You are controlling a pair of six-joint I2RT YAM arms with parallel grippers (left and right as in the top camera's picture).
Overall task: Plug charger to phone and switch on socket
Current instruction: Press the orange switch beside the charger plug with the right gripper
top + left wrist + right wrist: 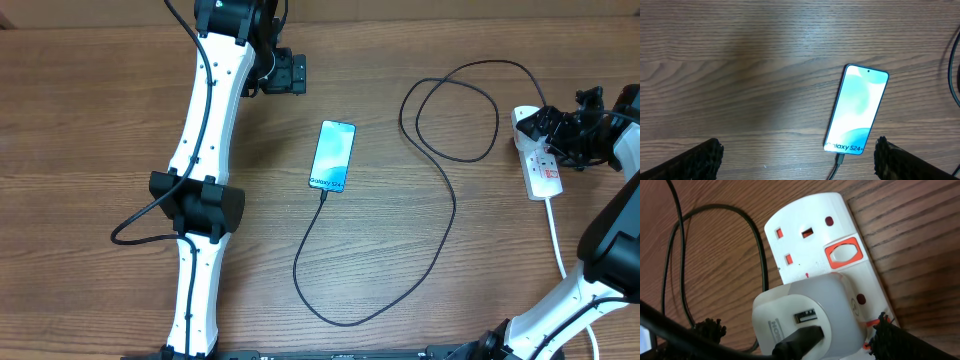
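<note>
Likely the socket point(545, 175), at the right edge of the overhead view, is light plastic that would skid on the counter point(100, 120), so its small stiff switches point(842, 255) want a straight downward press, not a pinch. The right tool point(797, 330) hangs over it, jaws apart; the left tool point(797, 150), also apart, hovers near the phone point(856, 107).

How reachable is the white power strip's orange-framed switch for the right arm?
Probably yes: the open right gripper hovers over the white power strip, and the orange-framed switch sits uncovered beside the white plug adapter.
</note>
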